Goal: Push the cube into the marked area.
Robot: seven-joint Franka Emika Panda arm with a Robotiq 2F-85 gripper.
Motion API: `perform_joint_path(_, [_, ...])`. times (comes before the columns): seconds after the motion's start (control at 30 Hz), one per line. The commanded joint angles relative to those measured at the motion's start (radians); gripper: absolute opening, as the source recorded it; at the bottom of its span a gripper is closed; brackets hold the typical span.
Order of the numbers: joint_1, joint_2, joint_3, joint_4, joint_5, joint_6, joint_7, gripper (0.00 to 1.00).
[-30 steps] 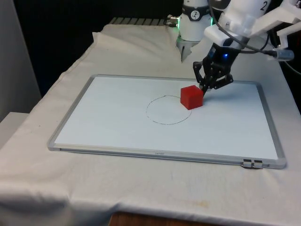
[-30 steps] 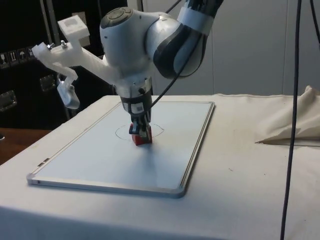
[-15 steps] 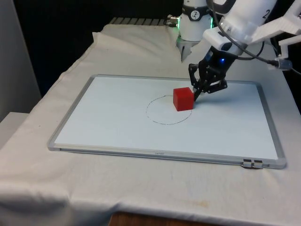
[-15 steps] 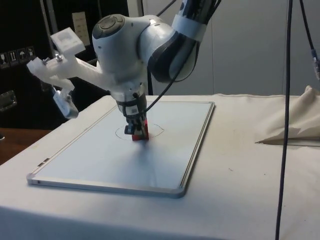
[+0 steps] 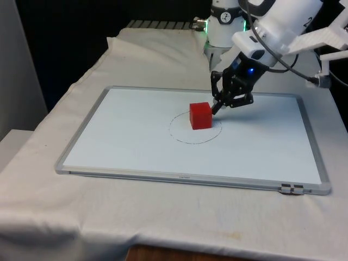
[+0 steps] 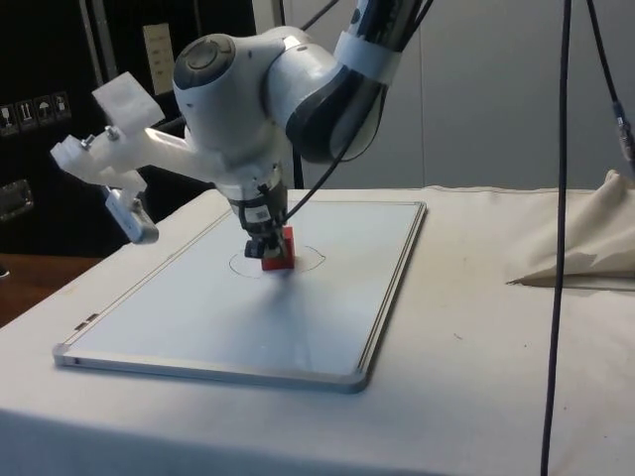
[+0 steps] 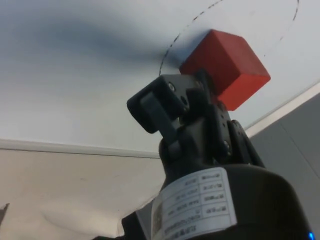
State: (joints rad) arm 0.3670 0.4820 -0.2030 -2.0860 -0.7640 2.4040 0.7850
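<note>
Inside the pencilled circle (image 5: 194,126) on the white framed whiteboard (image 5: 136,144), near its 1 o'clock rim, now sits the small red cube (image 5: 200,115); a second ago it straddled the line at 2 o'clock. The black two-finger gripper (image 5: 217,106) has followed, fingers pinched narrow and holding nothing, tips against the cube's 3 o'clock face. I judge the push nearly finished.

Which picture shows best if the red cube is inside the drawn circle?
The front view: the whole circle shows on the whiteboard, with the red cube inside its far edge. In the side view the gripper partly covers the cube. The wrist view gives only arcs of the line.
</note>
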Motion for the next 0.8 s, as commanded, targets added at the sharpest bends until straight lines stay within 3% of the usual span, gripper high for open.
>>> perform_joint_path(0.0, [0.007,0.007,-0.006,0.012,-0.012,-0.009,0.012,0.00])
perform_joint_path(0.3, [0.005,-0.013,0.009,0.029,-0.019,-0.055,0.063,0.00])
perform_joint_path(0.77, [0.000,-0.040,0.021,0.029,-0.006,-0.054,0.155,0.00])
